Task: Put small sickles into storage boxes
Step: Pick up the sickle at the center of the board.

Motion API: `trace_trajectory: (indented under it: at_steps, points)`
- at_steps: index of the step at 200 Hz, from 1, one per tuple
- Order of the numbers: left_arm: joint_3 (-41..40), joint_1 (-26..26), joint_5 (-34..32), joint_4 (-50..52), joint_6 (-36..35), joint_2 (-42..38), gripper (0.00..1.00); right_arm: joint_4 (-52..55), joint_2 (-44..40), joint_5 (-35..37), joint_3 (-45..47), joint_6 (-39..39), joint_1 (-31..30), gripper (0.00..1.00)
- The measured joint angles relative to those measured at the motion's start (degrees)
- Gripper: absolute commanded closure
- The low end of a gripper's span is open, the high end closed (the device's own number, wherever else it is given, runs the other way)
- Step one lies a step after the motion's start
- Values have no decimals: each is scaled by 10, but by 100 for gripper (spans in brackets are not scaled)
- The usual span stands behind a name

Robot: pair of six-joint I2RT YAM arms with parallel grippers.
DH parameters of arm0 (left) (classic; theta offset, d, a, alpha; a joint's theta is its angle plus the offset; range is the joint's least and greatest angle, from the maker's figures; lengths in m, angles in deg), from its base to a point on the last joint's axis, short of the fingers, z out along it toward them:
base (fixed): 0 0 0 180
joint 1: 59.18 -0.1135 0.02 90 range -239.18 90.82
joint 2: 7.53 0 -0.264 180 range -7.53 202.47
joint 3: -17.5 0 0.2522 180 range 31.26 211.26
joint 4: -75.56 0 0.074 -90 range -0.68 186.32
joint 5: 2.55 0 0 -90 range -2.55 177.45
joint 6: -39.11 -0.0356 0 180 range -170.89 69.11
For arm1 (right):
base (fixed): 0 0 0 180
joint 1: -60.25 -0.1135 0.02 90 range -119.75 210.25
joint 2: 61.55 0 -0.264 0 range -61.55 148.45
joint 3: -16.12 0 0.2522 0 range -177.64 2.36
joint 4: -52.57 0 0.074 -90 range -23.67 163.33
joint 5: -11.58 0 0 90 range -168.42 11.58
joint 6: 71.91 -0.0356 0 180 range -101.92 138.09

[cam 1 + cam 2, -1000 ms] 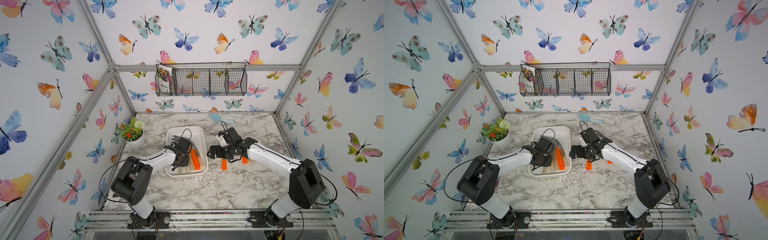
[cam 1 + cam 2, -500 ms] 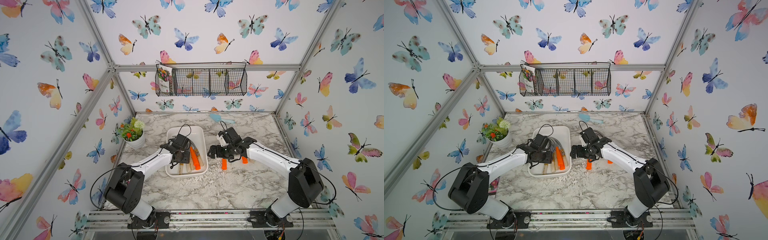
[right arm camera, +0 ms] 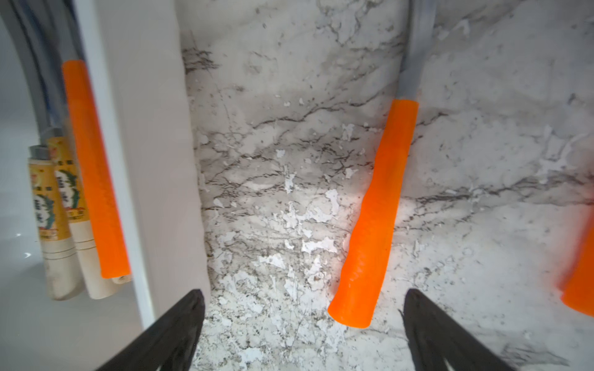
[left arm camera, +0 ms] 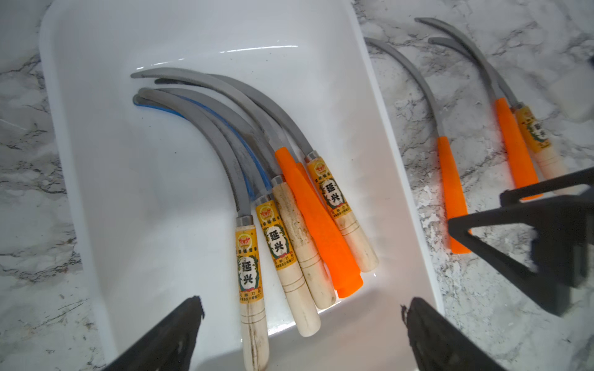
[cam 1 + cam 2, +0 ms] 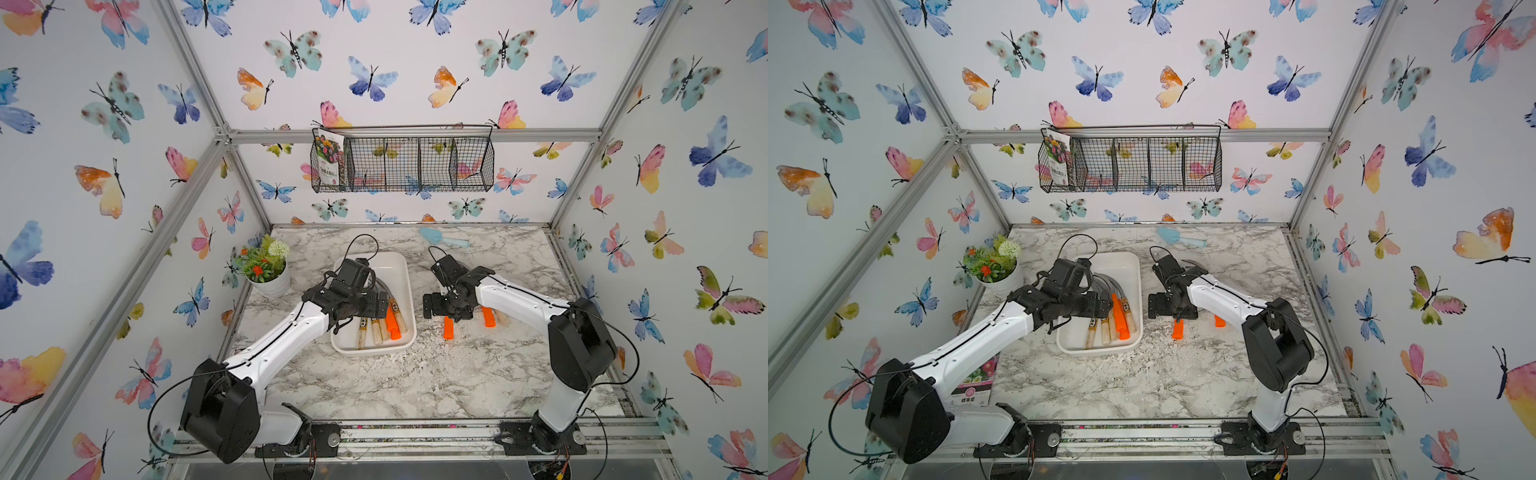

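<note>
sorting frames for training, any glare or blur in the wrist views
Left wrist view: sharp, glare streaks on the white tray. Right wrist view: tray wall blurred up close, small glints inside the tray at the left edge.

Several sickles (image 4: 321, 225) lie in the white tray (image 4: 128, 192), three others (image 4: 453, 192) beside it
</note>
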Motion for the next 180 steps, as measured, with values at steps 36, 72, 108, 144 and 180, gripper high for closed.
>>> trace_trajectory:
  at_steps: [36,72,108,144,180]
  points:
    - [-16,0,75,-17,-22,-35,2,8,12,12,2,-9,0,14]
    - [-41,0,152,-28,-38,-47,2,6,21,12,24,-16,0,29]
    - [-48,0,193,-29,-46,-63,2,5,40,12,50,-20,0,38]
    - [-48,0,206,-29,-50,-68,2,0,46,12,59,-19,0,44]
    - [-48,0,211,-29,-50,-68,2,0,46,17,61,-19,0,54]
